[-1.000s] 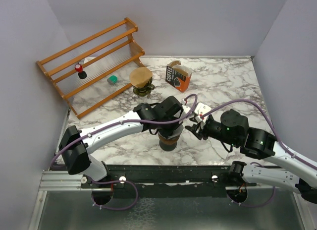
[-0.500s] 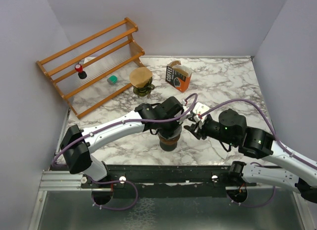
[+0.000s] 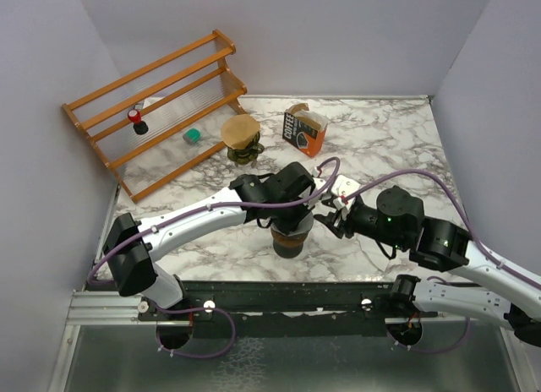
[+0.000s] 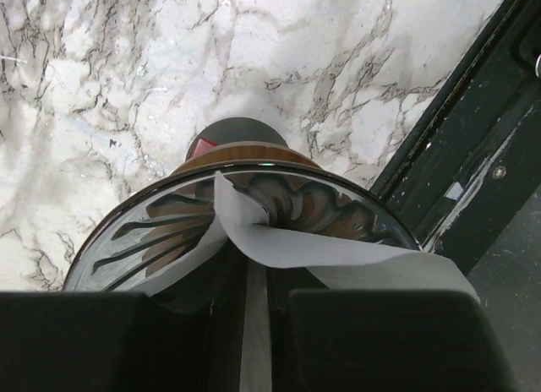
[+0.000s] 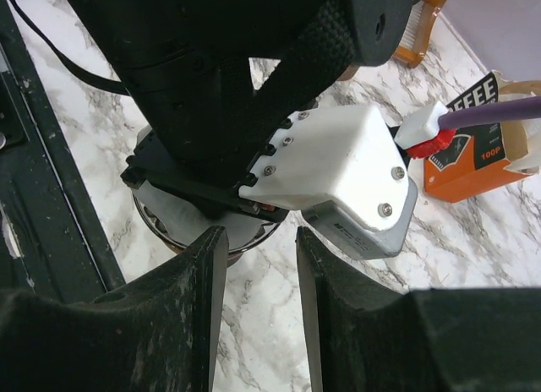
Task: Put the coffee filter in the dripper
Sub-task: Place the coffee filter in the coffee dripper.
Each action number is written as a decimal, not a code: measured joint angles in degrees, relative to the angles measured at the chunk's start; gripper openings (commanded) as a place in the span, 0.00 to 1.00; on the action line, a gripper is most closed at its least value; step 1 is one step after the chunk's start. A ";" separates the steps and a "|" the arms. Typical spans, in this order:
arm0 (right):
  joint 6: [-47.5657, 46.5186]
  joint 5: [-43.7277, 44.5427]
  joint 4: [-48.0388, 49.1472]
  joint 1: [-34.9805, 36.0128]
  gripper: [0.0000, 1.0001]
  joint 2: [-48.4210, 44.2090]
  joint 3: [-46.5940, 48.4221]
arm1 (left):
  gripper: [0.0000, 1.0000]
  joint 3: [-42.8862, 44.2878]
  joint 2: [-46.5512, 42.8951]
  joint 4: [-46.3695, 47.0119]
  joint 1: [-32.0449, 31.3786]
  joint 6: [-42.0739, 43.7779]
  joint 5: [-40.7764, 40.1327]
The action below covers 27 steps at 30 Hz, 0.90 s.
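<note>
Folded coffee filter (image 4: 296, 247) spans dripper (image 4: 161, 227); corner toward far rim

I'm running this from a robotics lab cell set up for tabletop trials. Plain lilac-grey walls (image 3: 296, 37) box in the marble-patterned table (image 3: 397, 138) on three sides. An aluminium rail (image 3: 93, 307) runs along the table's near edge, where the left arm (image 3: 194, 219) and right arm (image 3: 439, 244) are mounted, trailing purple cables (image 3: 423, 174). The coffee gear looks like staged props: a wooden rack (image 3: 161, 96) at the far left corner, a filter box (image 3: 303, 130) toward the far edge, and a dripper (image 4: 152, 240) near the near edge.
</note>
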 measured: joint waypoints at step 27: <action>0.13 -0.04 0.42 0.00 0.44 -0.63 -1.66 | 0.00 3.69 -0.02 -2.19 -0.59 0.24 -0.46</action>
